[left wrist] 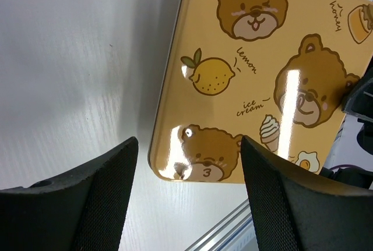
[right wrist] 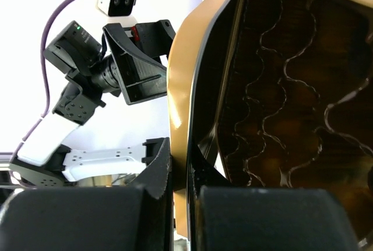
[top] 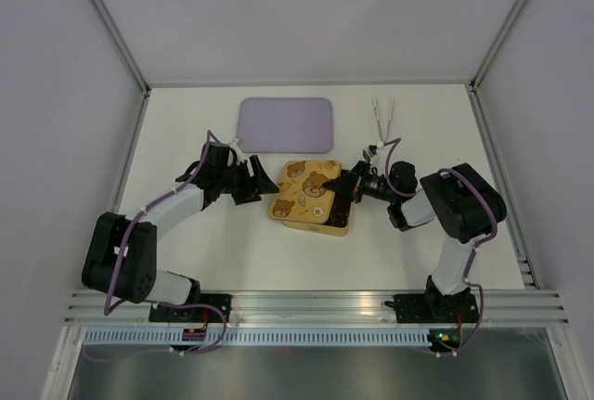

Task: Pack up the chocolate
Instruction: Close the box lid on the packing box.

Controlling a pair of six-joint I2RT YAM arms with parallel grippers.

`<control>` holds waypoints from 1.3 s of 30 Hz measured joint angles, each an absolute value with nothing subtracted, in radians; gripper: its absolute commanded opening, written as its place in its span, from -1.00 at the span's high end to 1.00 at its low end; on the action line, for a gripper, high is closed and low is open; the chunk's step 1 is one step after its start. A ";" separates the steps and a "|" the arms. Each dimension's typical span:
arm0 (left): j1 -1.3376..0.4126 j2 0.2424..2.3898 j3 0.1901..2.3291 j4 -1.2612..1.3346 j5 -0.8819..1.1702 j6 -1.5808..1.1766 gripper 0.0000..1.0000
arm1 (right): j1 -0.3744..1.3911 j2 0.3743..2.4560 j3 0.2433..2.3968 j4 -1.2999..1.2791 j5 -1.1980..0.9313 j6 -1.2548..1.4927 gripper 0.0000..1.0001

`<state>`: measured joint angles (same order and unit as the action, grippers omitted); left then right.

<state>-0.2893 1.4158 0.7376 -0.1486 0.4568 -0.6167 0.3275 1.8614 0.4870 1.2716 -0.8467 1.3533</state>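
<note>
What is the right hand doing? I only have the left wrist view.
Observer: The right hand is shut on the right edge of the lid.
Operator: Anything behind the tin?
Observer: A purple tray lies flat just beyond it.
Operator: Where are the tweezers?
Observer: The tweezers lie on the table beyond the right arm, with neither hand holding them.

Left gripper (top: 257, 186) beside bear-print tin lid (top: 299, 194), right gripper (top: 342, 187) at its edge, lilac tray (top: 286, 124) behind
</note>
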 measured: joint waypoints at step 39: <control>-0.421 1.541 0.873 -0.105 0.478 -0.638 -0.59 | 0.059 1.779 0.217 1.334 -0.995 1.445 0.89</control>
